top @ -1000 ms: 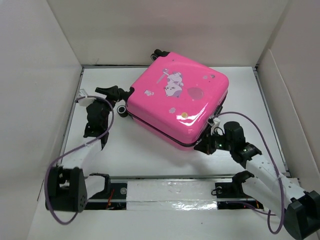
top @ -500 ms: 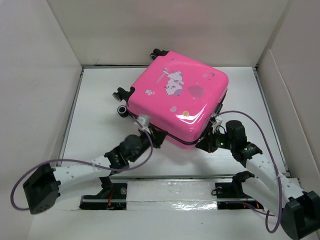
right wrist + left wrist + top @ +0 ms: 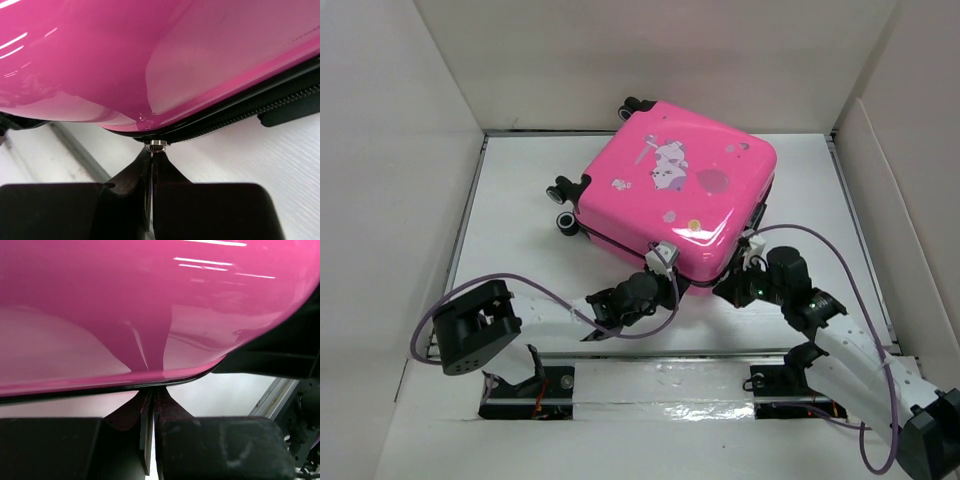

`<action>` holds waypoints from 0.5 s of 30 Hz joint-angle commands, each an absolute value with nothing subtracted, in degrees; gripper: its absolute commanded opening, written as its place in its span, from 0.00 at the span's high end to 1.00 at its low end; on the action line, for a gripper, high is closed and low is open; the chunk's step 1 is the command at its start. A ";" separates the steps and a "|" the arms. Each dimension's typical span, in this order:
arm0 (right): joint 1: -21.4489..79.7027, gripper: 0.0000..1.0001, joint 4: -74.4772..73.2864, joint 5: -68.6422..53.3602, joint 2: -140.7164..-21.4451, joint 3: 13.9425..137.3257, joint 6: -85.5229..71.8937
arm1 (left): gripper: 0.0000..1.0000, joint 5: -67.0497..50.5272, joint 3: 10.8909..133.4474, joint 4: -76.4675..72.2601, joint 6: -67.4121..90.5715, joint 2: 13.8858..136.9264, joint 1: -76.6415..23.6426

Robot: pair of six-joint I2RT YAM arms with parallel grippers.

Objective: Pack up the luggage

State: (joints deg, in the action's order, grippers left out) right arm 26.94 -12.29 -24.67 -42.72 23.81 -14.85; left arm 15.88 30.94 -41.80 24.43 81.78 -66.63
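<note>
Between right claw point(image 3: 151, 167) tips sits a zipper pull point(image 3: 158, 144), hidden overhead.

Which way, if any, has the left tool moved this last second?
Yes: left tool swung rightward, from the wheels of the luggage to its near edge.

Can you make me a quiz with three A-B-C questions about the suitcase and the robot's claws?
1. Where on the luggage are the left claw and right claw?
A) its near edge B) its top C) its far corner
2. What colour is its shell?
A) blue B) pink C) green
3. How is the right claw?
A) wide open B) shut on the zipper pull C) out of view
Answers: 1 A, the top view shows both at the near seam; 2 B, every view shows pink; 3 B, its wrist view shows the claw pinching the metal pull.
</note>
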 commanded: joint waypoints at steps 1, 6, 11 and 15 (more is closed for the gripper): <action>32.24 1.00 -6.67 -21.19 -39.82 27.95 -15.91 | 1.00 13.89 36.12 -50.10 23.90 84.81 -63.72; 40.42 1.00 -8.26 -14.08 -38.06 28.12 -19.24 | 1.00 12.13 41.47 -49.92 23.29 90.07 -63.19; 49.81 1.00 -0.89 -10.20 -43.04 27.95 -24.25 | 1.00 7.48 47.45 -49.84 23.64 94.12 -63.19; 52.91 1.00 6.58 -3.35 -48.42 28.92 -26.10 | 0.99 5.72 50.89 -48.08 22.85 95.98 -62.32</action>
State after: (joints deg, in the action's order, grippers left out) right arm 46.76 -8.93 6.63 -45.87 24.23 -21.65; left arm 7.31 44.14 -39.92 23.59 94.56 -64.49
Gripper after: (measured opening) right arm 0.021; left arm 0.009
